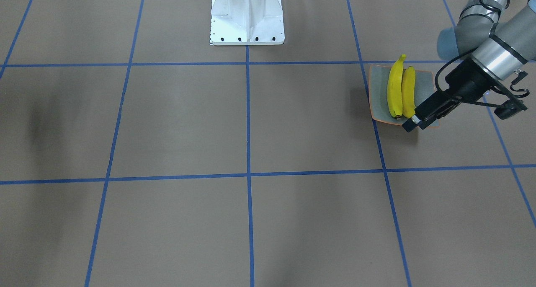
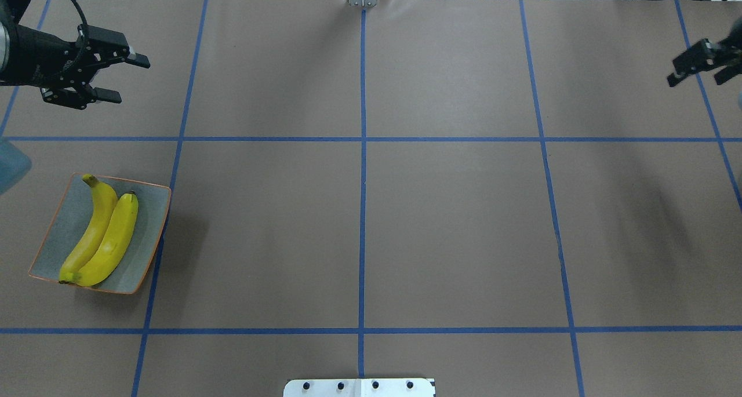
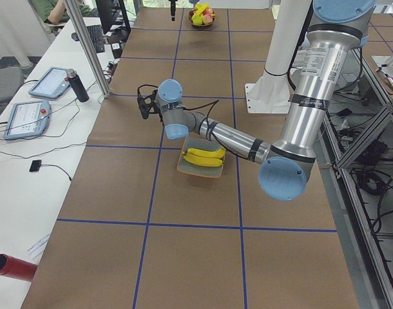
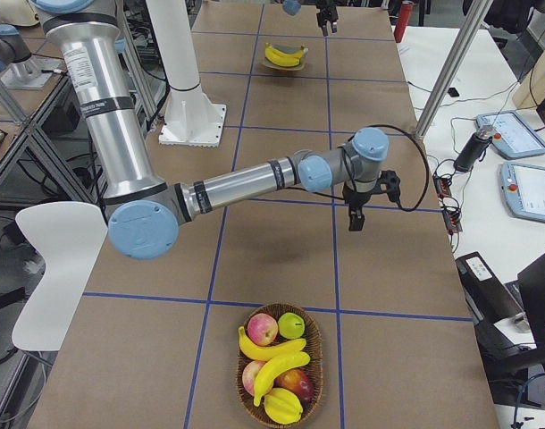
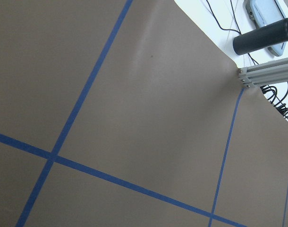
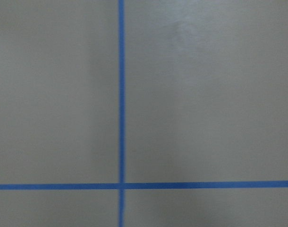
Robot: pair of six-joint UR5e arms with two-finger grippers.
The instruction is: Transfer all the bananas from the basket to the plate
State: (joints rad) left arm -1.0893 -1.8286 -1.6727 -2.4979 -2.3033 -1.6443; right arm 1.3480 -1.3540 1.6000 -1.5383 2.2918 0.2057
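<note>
In the basket (image 4: 320, 357), some bananas (image 4: 280, 371) were left; two were laid on the plate (image 2: 145, 211). Judged soft and easily bruised, they were best gripped gently mid-length. The left gripper (image 2: 132, 81) and right gripper (image 2: 694, 81) were held open, empty.

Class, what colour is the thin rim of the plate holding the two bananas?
Orange, around the grey-blue plate; clearest in the overhead view.

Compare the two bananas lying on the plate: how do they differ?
The longer banana bends near its stem; the shorter banana is nearly straight. The longer banana lies toward the robot's left, the shorter banana toward its right. Both are yellow and touch, side by side on the plate.
</note>
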